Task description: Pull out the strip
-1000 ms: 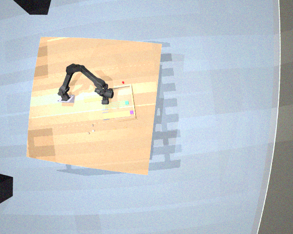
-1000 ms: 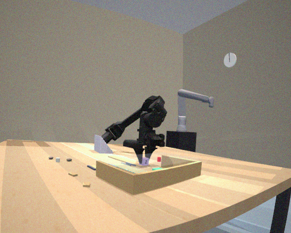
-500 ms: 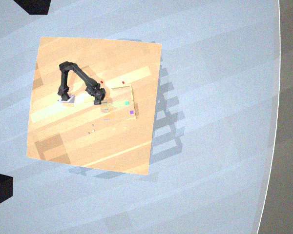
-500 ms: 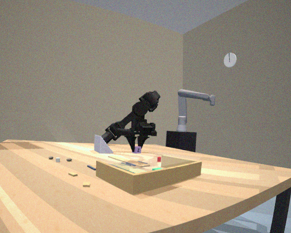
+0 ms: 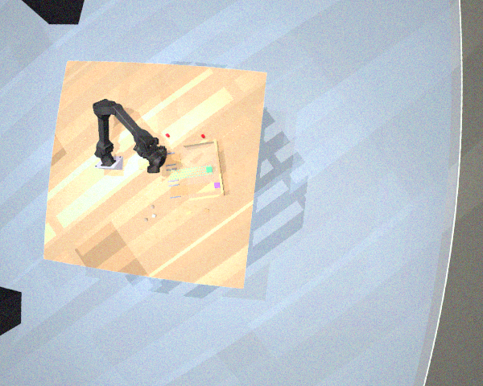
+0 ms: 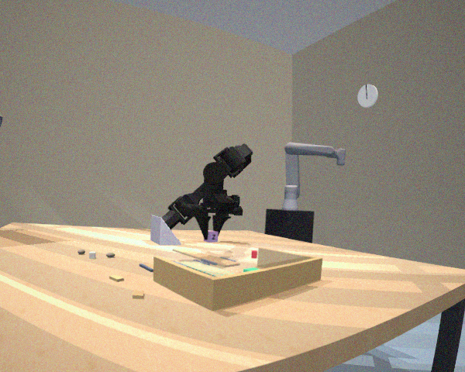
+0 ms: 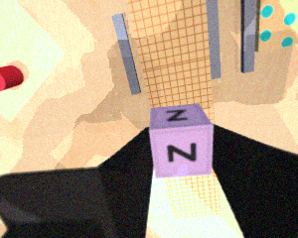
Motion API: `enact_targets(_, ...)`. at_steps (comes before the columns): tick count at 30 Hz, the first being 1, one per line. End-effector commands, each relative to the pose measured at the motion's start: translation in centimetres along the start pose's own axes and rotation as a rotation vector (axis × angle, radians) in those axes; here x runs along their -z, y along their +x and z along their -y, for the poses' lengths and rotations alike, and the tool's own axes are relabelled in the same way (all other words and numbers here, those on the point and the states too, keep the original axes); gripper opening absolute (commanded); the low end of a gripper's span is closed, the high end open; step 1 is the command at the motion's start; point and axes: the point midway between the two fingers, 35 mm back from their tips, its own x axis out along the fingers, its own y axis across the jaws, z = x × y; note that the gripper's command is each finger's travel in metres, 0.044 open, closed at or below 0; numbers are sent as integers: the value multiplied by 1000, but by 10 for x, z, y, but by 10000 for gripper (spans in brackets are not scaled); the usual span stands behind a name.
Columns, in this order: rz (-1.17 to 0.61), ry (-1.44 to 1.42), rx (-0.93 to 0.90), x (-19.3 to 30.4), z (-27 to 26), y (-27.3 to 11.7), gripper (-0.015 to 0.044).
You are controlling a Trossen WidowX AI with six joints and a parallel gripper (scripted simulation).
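Note:
The purple cube (image 6: pixel 211 235) (image 7: pixel 182 149) has a black letter Z on its faces. My gripper (image 6: pixel 211 239) (image 7: pixel 177 131) is shut on the cube, one black finger on each side, and holds it up above the table. The arm hides the cube in the top view. A strip with an orange grid (image 7: pixel 174 59) lies flat below the cube, between blue-grey rails, and runs on behind it. A strip with teal dots (image 7: pixel 275 22) lies to the right in the wrist view. The cube is apart from the strips.
A low wooden frame (image 5: pixel 220 166) (image 6: pixel 236 290) stands around the far side of the strips, with a green block (image 5: pixel 208 169) (image 6: pixel 250 270) and a purple block (image 5: pixel 216 185). A red cylinder (image 5: pixel 167 135) (image 7: pixel 10 77) lies outside. Pebbles and a small white cube (image 5: pixel 153 215) (image 6: pixel 92 255) lie off one side.

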Motion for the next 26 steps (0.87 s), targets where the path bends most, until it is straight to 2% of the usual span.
enact_targets(1,4,-5,8,0,1,-15,0)
enact_targets(6,4,-5,8,1,1,-33,0)
enact_targets(26,4,-5,8,1,1,-33,0)
